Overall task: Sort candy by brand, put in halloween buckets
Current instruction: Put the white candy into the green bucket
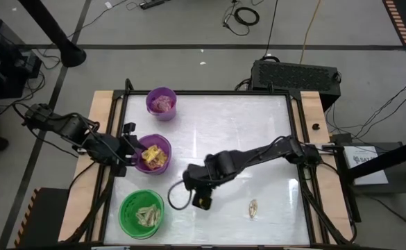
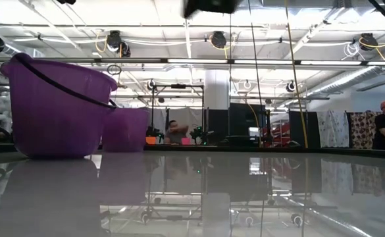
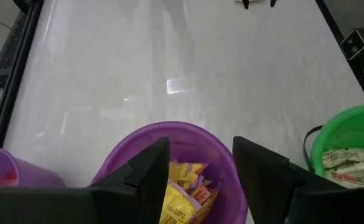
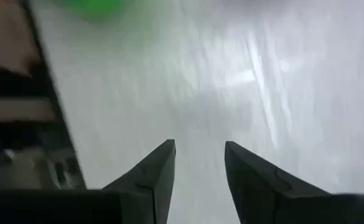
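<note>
Looking straight down, you have the left gripper [image 1: 134, 149] poised at the rim of the wider purple bucket [image 1: 162, 164] on the left side of the white table [image 1: 244, 132]; its fingers [image 3: 145, 177] stand spread apart with nothing between them, and through its wrist camera you see yellow packets [image 3: 180, 196] heaped inside that bucket directly beneath the gap. Your right gripper [image 1: 201, 201] sits near the middle of the table toward the front edge, to the right of the green bucket [image 1: 128, 221] and clear of it; its fingers [image 4: 154, 180] are parted over bare tabletop and hold nothing, with only a green blur of that bucket [image 4: 98, 7] far off in its wrist view. You'll find the pale tan pieces [image 1: 147, 215] lying in the green bucket, pink-red packets [image 1: 162, 104] in the small purple bucket [image 1: 154, 111] at the back, and one loose pale candy [image 1: 253, 207] on the table to the right of the right gripper, well apart from it. From table height, the two purple buckets [image 2: 57, 108] stand at the left; people show in the room behind.
</note>
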### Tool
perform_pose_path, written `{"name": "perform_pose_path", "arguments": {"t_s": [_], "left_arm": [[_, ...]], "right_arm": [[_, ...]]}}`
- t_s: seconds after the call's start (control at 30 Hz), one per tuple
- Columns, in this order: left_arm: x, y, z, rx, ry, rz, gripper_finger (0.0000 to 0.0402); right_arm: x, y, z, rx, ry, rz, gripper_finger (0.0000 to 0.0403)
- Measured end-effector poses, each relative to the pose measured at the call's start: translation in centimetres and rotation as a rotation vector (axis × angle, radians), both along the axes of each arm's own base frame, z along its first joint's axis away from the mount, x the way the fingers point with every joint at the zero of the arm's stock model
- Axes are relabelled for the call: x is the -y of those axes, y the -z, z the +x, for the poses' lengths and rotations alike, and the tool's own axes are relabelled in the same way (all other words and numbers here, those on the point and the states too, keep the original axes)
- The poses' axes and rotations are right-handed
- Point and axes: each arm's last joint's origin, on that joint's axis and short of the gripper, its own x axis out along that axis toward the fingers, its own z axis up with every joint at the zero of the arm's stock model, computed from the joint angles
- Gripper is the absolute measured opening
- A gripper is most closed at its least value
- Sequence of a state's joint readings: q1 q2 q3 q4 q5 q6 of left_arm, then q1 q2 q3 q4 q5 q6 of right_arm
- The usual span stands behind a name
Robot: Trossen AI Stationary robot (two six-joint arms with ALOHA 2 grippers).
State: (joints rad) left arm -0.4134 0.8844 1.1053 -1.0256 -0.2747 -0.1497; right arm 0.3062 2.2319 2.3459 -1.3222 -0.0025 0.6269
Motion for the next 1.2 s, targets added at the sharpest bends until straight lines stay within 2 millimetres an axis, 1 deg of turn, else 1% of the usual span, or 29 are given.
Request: {"name": "perform_pose_path", "arguments": {"t_s": [0.13,0.23,0.3,0.37,0.53,0.6,0.77,0.87,1.0,1.1,1.2], "left_arm": [[0.1,0.2,0.3,-0.011,-0.001,0.006,0.0185],[0.3,0.3,0.6,-0.021,-0.003,0.012,0.0185],[0.4,0.5,0.9,-0.029,-0.002,0.016,0.0185],[0.5,0.6,1.2,-0.032,-0.001,0.018,0.0185],[0.8,0.9,1.8,-0.054,0.003,0.031,0.0185],[0.8,1.0,1.8,-0.061,0.012,0.023,0.0185],[0.8,1.1,1.6,-0.090,0.024,0.006,0.0185],[0.7,1.3,1.3,-0.125,0.003,-0.003,0.0185],[0.5,1.5,0.8,-0.174,-0.028,-0.021,0.0185],[0.5,1.6,0.6,-0.194,-0.039,-0.040,0.0185],[0.4,1.5,0.5,-0.190,-0.040,-0.044,0.0185]], "right_arm": [[-1.2,2.4,-1.1,-0.216,0.035,-0.017,0.0132],[-2.0,3.6,-1.9,-0.371,0.079,0.033,0.0132],[-2.6,4.3,-1.8,-0.405,0.072,0.106,0.0132],[-3.3,5.1,-2.0,-0.443,0.062,0.139,0.0132],[-4.2,7.3,-3.0,-0.547,0.073,0.100,0.0132],[-4.6,8.0,-3.2,-0.557,0.057,0.094,0.0132],[-4.7,9.6,-3.2,-0.558,0.040,0.098,0.0132],[-4.1,10.1,-3.1,-0.576,0.046,0.093,0.0132],[-3.2,10.1,-2.8,-0.572,0.032,0.094,0.0132],[-2.5,9.8,-2.6,-0.557,0.020,0.090,0.0132],[-1.8,8.9,-2.6,-0.532,0.010,0.083,0.0132]]}}
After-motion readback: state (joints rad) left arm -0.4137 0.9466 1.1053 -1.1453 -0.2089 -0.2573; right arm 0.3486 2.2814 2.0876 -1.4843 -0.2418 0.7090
